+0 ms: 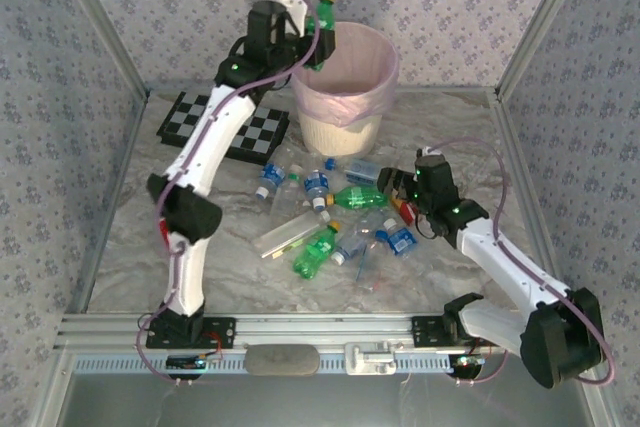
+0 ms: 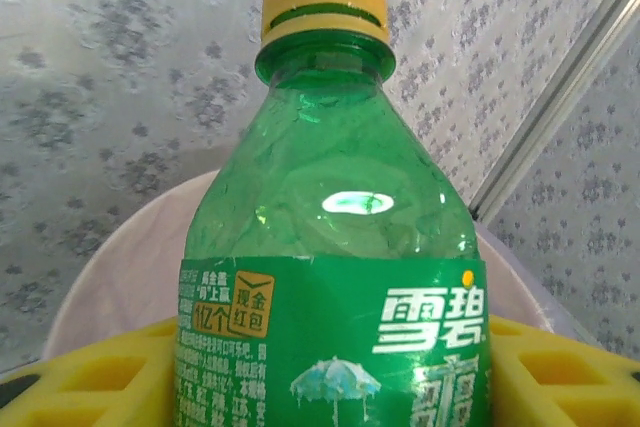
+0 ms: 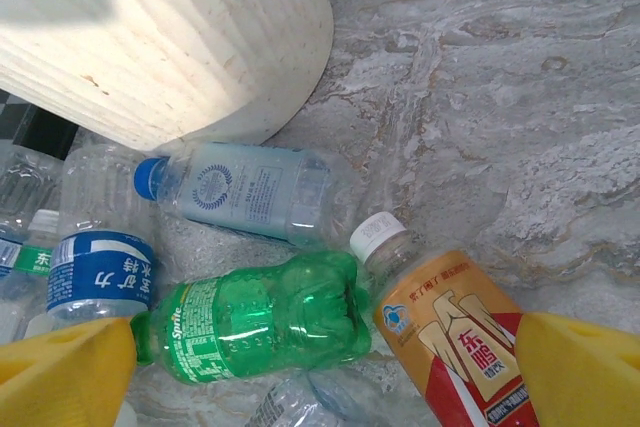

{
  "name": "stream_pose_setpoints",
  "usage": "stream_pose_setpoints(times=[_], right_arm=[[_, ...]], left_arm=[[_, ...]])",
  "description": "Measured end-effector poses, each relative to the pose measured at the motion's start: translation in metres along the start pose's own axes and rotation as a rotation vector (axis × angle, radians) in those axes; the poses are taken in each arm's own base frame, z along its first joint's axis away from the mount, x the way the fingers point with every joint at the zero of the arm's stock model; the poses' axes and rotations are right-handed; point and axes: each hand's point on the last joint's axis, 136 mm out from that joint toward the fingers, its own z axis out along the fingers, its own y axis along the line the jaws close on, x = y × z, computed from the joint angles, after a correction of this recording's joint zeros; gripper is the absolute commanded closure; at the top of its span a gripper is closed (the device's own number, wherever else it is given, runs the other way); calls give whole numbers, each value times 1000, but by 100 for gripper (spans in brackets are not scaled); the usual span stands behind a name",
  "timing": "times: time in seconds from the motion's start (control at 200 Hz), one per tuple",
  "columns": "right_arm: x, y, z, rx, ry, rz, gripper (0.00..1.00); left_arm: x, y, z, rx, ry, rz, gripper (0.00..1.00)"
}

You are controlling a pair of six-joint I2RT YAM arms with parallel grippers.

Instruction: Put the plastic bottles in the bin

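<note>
**Green bottle at the bin, right arm lined up on the next**

Your left gripper (image 1: 318, 43) is pinching a green bottle (image 1: 322, 23) by its lower body, yellow cap up. It is raised to the bin (image 1: 372, 119) at the left side of the rim. In the left wrist view the yellow pads (image 2: 90, 379) sit on either side of the label and the pink liner curves behind the bottle. The bottle therefore looks to be over the opening, or just at its edge, and not outside it. Holding it upright and high clears the rim and should let it drop straight in. I would check that it is fully past the lip before you let go, since a bottle released on the rim could tip back onto the table (image 1: 130, 237).

Your right gripper (image 1: 406, 203) is spread wide and empty, low over the right end of the pile. In its wrist view the fingers straddle an orange bottle (image 3: 452, 339) with a white cap. That bottle lies beside a crushed Sprite bottle (image 3: 262, 327), with a clear bottle (image 3: 250, 189) just beyond, against the foot of the bin. The wide spread suits the orange bottle's width. The Sprite bottle touches it, so closing may nudge both.

About a dozen bottles lie loose on the table in front of the bin, so most of the job is ahead of you.
</note>
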Motion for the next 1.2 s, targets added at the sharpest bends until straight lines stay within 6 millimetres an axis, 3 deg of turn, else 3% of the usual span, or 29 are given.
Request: stream_pose_setpoints(times=[0.095,0.325,0.43,0.47,0.545,0.935,1.199], right_arm=[[-1,-2,-6,-1,-18,2,1],[-4,-9,-16,8,-48,11,1],[-6,-10,-19,10,-57,16,1],[-6,-11,-19,11,-60,17,1],[-7,-12,-20,12,-62,20,1],[-6,-18,-19,30,-57,14,1],[12,-30,-7,83,29,-123,1]], left_arm=[[8,-4,20,26,11,8,40],[77,5,51,25,194,-20,34],[95,9,56,14,242,-34,28],[95,9,56,17,242,-33,22],[92,8,56,19,232,-29,0],[81,3,47,24,218,-37,0],[33,-29,-7,54,148,7,0]])
